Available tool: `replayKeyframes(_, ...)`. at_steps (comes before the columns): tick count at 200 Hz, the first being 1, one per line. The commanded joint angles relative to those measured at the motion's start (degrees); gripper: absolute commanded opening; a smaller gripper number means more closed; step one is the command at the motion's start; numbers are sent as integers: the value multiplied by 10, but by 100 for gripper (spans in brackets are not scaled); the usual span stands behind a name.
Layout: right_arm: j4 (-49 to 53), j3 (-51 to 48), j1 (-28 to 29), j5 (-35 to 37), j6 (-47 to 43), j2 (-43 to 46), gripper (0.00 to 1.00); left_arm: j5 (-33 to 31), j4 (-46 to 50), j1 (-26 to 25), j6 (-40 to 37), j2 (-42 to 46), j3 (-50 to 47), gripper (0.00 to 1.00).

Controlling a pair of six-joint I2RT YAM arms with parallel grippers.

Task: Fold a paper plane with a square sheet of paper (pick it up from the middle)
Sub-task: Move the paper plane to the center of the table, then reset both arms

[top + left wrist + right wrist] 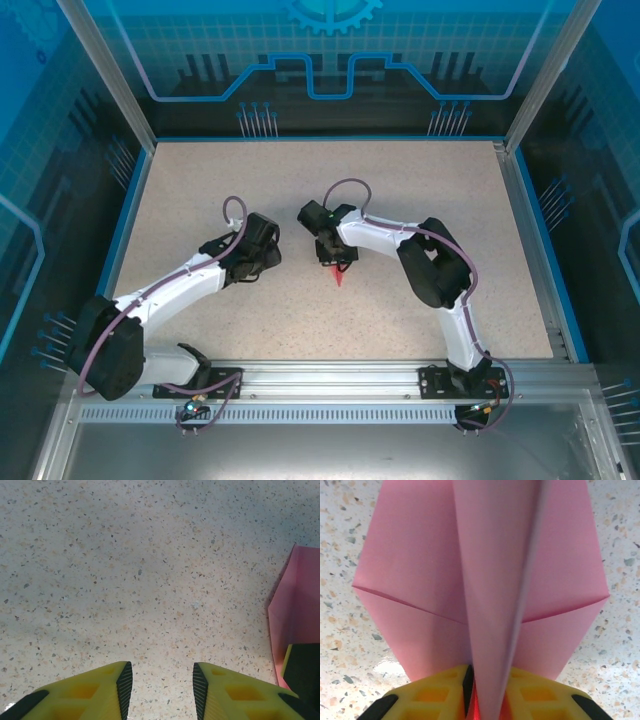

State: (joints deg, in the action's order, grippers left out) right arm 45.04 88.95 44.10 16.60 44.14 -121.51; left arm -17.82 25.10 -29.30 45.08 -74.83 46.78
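The paper plane [480,580] is a pink-red folded dart lying on the speckled table, its wings spread flat and its centre keel standing up. From above, its tip [338,275] pokes out toward me under my right gripper [335,258]. My right gripper [487,695] straddles the keel, jaws a little apart, with a thin slit showing beside the left pad. My left gripper [162,690] hovers open over bare table just left of the plane [300,620], nothing between its fingers; in the top view the left gripper [272,258] is a short way left of the right one.
The speckled table [200,200] is ringed by a blue rim and metal frame posts. A finger of the right gripper [302,675] shows at the left wrist view's right edge. Both arms meet near the table's middle.
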Motion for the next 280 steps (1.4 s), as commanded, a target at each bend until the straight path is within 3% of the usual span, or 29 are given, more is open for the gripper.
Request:
replayKeyframes(1,25,4,-5,-3,-5,48,27,-16,-6,8,-9,21,-5,41)
replayKeyframes(44,6,-22,-9,56,-62,230,54,-81,-1,23,-37,65,-13,46)
replayKeyframes(68,-17,-84,-36,132,-102,351,60,-135,15,52,-59,98,-22,55)
replayKeyframes(82,-35,-136,-67,195,-119,420,79,-160,23,80,-74,121,-30,58)
replayKeyframes(102,-83,-227,-140,238,-149,516,99,-196,-11,127,-120,154,-61,85)
replayKeyframes(119,-158,-316,-216,232,-176,576,99,-199,-52,174,-152,168,-85,98)
replayKeyframes(135,-272,-414,-282,234,-225,600,99,-209,-116,202,-190,165,-117,98)
replayKeyframes(150,-346,-478,-333,189,-296,592,99,-220,-146,208,-236,163,-133,99)
replayKeyframes(169,-425,-531,-368,146,-333,563,99,-220,-257,209,-294,159,-193,99)
replayKeyframes(197,-608,-608,-386,61,-351,515,99,-200,-429,210,-332,109,-260,98)
replayKeyframes(206,-661,-616,-386,51,-361,487,99,-189,-440,211,-337,78,-245,99)
replayKeyframes(232,-756,-619,-387,7,-396,433,99,-151,-533,213,-368,11,-231,98)
replayKeyframes(243,-748,-596,-391,-2,-407,410,99,-126,-589,216,-384,-12,-232,99)
replayKeyframes(263,-782,-593,-391,-60,-436,381,99,-95,-577,220,-418,-45,-204,99)
replayKeyframes(272,-840,-618,-389,-89,-452,367,99,-87,-619,220,-440,-53,-217,98)
replayKeyframes(280,-833,-624,-393,-108,-453,375,99,-81,-680,225,-446,-61,-238,98)
